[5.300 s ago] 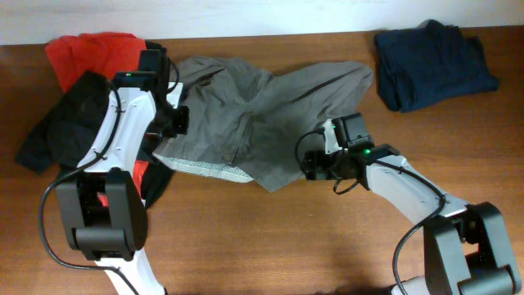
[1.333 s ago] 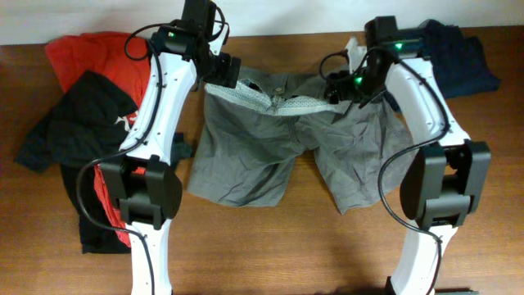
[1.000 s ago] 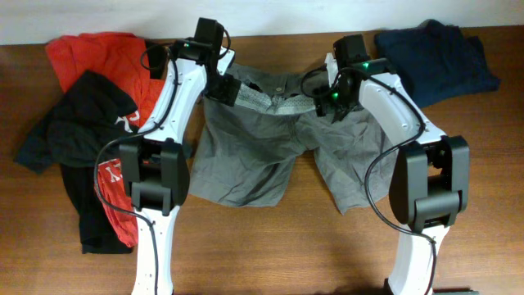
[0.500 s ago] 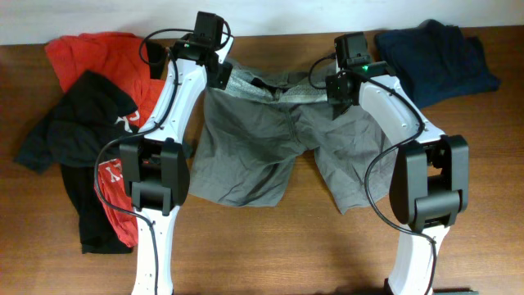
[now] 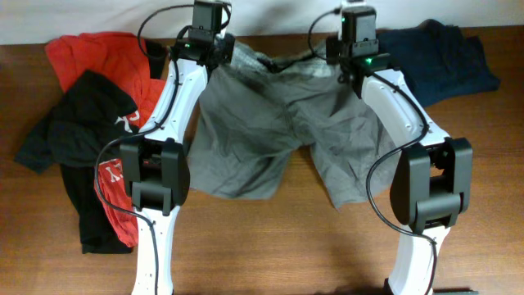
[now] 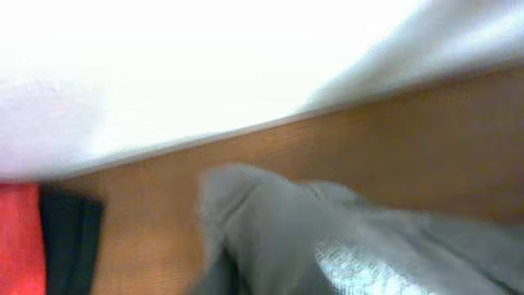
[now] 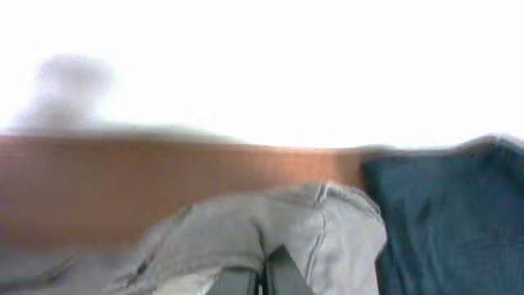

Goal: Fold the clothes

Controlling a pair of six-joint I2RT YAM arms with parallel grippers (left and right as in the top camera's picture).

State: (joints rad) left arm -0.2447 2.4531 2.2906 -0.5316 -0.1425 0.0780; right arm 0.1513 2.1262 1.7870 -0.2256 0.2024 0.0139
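The grey shorts (image 5: 270,123) lie spread on the table (image 5: 270,246), near its far edge, and the left gripper (image 5: 216,54) is slightly open at one waist corner and the right gripper (image 5: 346,67) pinches tight on the other

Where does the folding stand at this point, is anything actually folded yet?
Done: the grey shorts lie spread mostly flat, legs toward the robot, with no fold made. In hand: the right gripper pinches a waistband corner at the far edge. The left gripper sits at the other corner, its grip unclear. Left: folding the shorts, then the red shirt and black shirt, both heaped at the left.
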